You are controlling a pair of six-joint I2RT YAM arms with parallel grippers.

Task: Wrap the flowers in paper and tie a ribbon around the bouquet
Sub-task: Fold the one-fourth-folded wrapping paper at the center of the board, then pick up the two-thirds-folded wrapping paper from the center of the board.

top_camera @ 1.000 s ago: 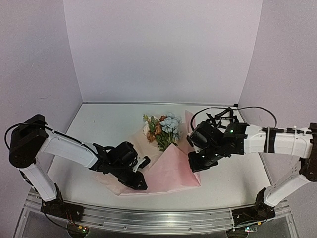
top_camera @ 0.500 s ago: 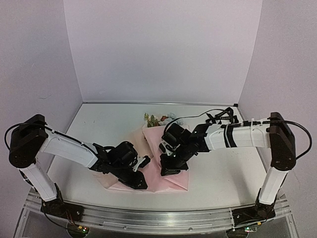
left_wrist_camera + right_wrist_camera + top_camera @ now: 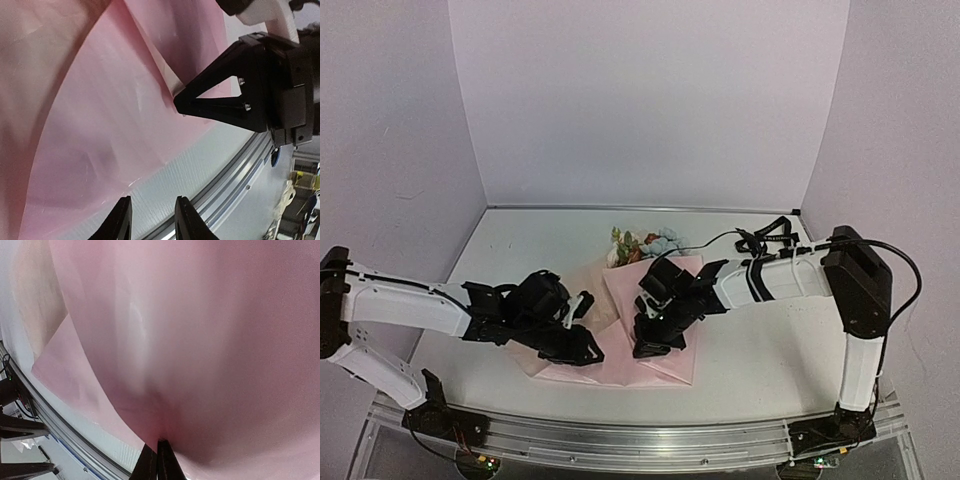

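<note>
The pink paper [image 3: 672,366] lies folded over the flowers [image 3: 644,244], whose blue, white and rust heads poke out at its far end. My right gripper [image 3: 650,347] presses down near the paper's near edge, shut on a fold of it [image 3: 159,452]. In the right wrist view the paper [image 3: 190,340] bulges up from the pinched fingers. My left gripper [image 3: 583,350] sits just left of that spot, at the paper's left edge. It [image 3: 152,222] stands open with nothing between its fingers, above the bare table beside the paper [image 3: 100,115]. The ribbon is out of view.
The aluminium rail [image 3: 620,440] runs along the table's near edge, close in front of both grippers, and shows again as the rail [image 3: 240,170]. A thin black cable [image 3: 760,237] loops over the right arm. The white table [image 3: 520,245] meets lilac walls at back and sides.
My right gripper has swung left, drawing the paper flap over the stems and most of the flowers. My left gripper has opened, let go of the paper and pulled back leftward.
</note>
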